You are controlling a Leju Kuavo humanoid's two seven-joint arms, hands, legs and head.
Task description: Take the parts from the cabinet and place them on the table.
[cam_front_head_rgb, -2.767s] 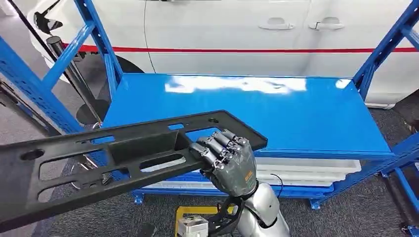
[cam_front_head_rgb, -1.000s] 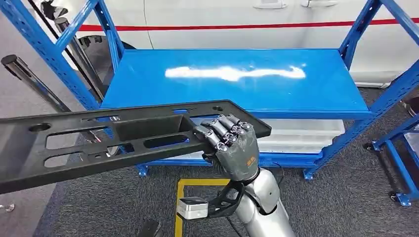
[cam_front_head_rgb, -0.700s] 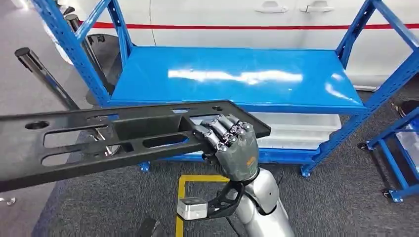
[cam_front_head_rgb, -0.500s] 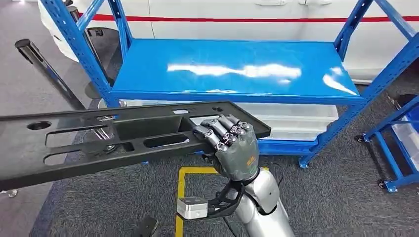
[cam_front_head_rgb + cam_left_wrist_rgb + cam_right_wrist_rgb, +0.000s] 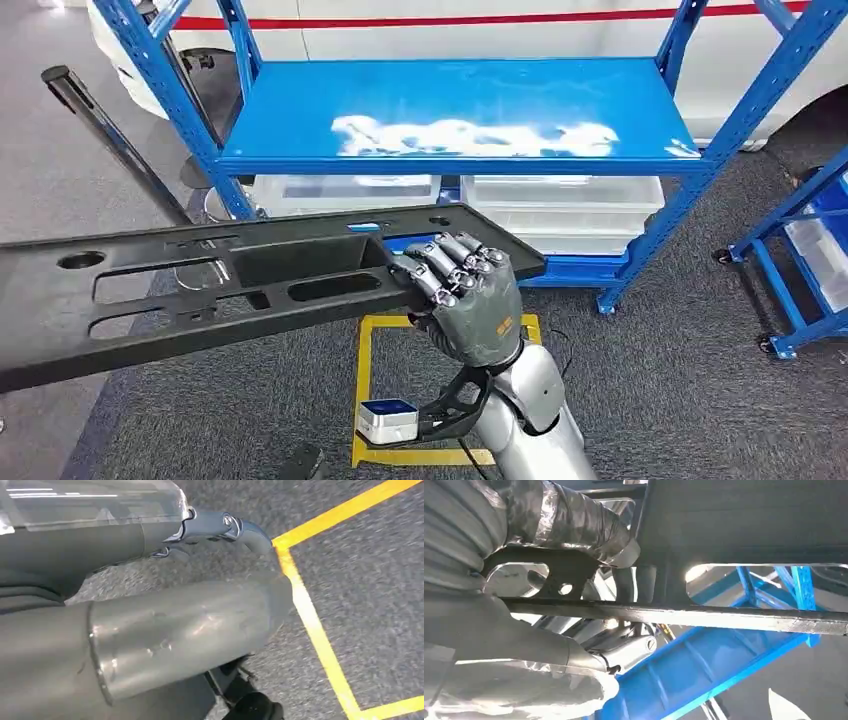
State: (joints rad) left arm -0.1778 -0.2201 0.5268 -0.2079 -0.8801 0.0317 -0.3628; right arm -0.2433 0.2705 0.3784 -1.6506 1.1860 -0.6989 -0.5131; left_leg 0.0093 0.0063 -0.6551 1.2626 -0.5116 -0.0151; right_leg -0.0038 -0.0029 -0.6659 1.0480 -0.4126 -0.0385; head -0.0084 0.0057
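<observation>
The right robot hand (image 5: pixel 467 300) is clamped on a long black part (image 5: pixel 200 290) — a flat plastic panel with slots, round holes and a sunken rectangular pocket near the grip. The fingers (image 5: pixel 450 268) curl over the panel's top face close to its right end, and in the right wrist view the thumb (image 5: pixel 574 525) presses up against the underside of the part (image 5: pixel 744 530), so the panel is pinched between them. The part is held roughly level in the air, its free end reaching far to the left of the hand.

Beyond the part stands a blue shelving rack (image 5: pixel 460 110), its upper shelf glossy. Under that shelf, behind the part, sit clear plastic bins (image 5: pixel 560 205). On the grey carpet below the hand, yellow tape (image 5: pixel 365 380) marks a square. Behind the rack is a white car (image 5: pixel 480 25) with a red stripe. A dark pole (image 5: pixel 110 135) leans to the left of the rack.

The left robot hand (image 5: pixel 150 635) appears in its wrist view as blurred grey shapes over carpet — I cannot tell whether its fingers are apart or together.
</observation>
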